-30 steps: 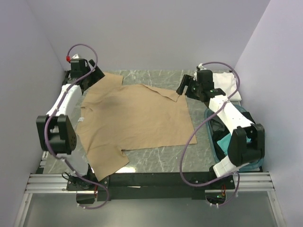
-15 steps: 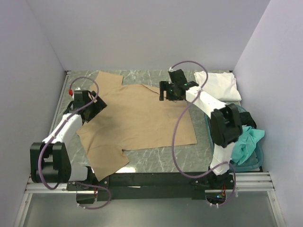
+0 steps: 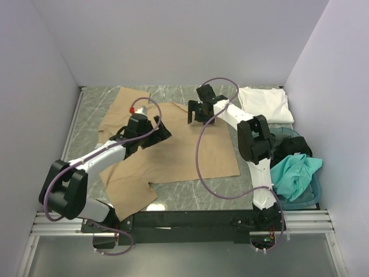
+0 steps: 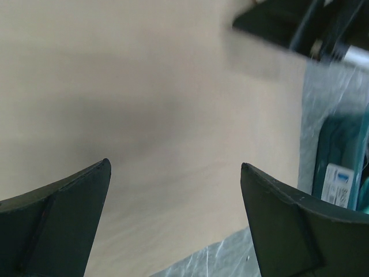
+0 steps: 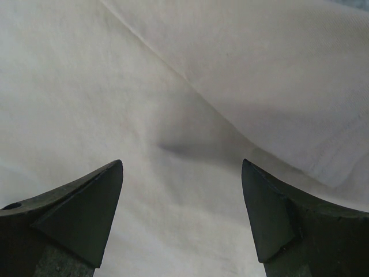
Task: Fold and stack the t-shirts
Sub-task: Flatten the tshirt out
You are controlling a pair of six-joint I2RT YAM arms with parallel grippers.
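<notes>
4 t-shirts show from above. 1 tan t-shirt [image 3: 179,150] lies spread flat mid-frame on the counter [image 3: 196,196], and 1 white t-shirt [image 3: 265,104] lies at upper right. 1 teal t-shirt [image 3: 297,173] and 1 dark grey t-shirt [image 3: 286,153] are bunched in 1 basket [image 3: 311,195] at lower right. Over the tan cloth, the left fingers [image 4: 57,225] and right fingers [image 5: 75,213] both stand wide, holding nothing.

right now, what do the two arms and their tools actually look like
The left arm and right arm both have white link shells and bulky black joints. Each is trailed by a looping purple cable. The left arm has a small red part near its wrist. The left tool and right tool each have two dark, wedge-shaped fingers tapering to points.
</notes>
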